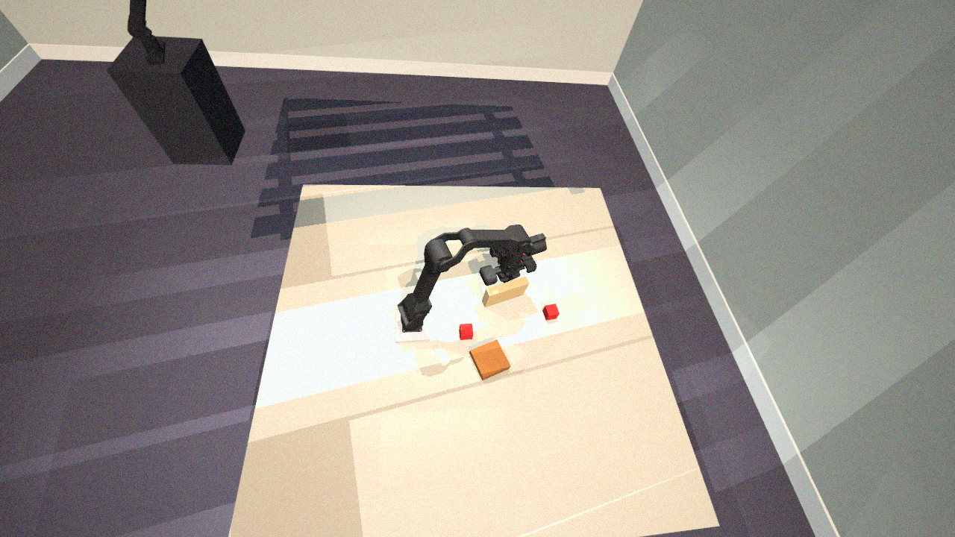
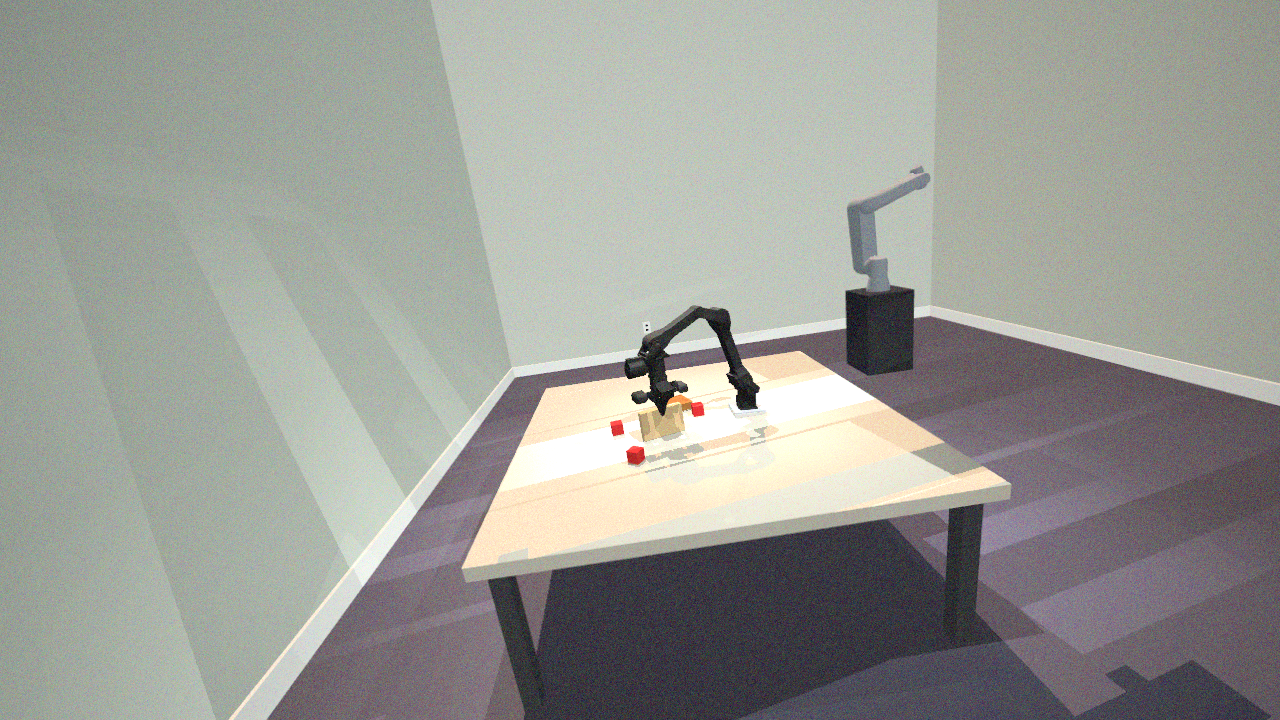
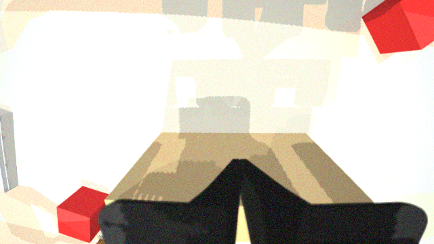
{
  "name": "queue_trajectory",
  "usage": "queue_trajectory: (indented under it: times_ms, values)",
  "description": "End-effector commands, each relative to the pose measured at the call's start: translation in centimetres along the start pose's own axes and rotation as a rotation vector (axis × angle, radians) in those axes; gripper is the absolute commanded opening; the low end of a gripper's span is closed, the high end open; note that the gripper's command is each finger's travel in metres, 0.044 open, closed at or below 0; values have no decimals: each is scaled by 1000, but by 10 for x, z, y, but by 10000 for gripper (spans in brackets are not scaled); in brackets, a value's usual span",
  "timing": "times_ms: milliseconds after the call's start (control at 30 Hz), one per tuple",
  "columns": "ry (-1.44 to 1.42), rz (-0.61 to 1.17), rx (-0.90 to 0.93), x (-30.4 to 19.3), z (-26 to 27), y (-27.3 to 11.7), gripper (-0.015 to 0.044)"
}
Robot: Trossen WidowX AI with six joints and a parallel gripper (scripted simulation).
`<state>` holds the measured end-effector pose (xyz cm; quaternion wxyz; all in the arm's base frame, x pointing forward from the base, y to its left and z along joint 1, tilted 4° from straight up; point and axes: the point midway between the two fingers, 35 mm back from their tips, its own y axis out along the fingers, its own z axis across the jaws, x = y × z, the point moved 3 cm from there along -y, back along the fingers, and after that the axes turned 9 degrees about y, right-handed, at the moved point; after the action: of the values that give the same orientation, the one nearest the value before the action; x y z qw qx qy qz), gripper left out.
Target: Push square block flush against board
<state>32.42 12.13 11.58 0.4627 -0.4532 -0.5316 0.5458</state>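
Observation:
The square block (image 1: pixel 490 359) (image 2: pixel 682 402) is orange and lies flat on the table. The tan board (image 1: pixel 507 294) (image 2: pixel 650 426) (image 3: pixel 203 149) stands upright on a long narrow side, apart from the block, with a wide gap between them. My gripper (image 1: pixel 507 280) (image 2: pixel 662 412) (image 3: pixel 239 165) is shut and empty, pointing down. Its tips are at the board's broad face that looks away from the block, near the middle and low against the top edge. Whether they touch the board I cannot tell. In the wrist view the fingers hide part of the board.
A red cube (image 1: pixel 465 332) (image 2: pixel 697 409) (image 3: pixel 74 213) sits between arm base and block. Another red cube (image 1: pixel 550 312) (image 2: pixel 616 428) is beyond the board's far end. A third red cube (image 2: pixel 635 454) (image 3: pixel 393 30) lies on the gripper's side of the board. The table (image 1: pixel 534 453) carries them.

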Motion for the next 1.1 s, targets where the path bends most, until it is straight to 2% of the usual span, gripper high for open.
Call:
queue_trajectory:
  times_ms: [0,767,1067]
  values:
    - [2,5,-2,-7,-1,0,0]
    - [2,8,-2,-36,-5,0,0]
    - [2,7,-2,-26,-4,0,0]
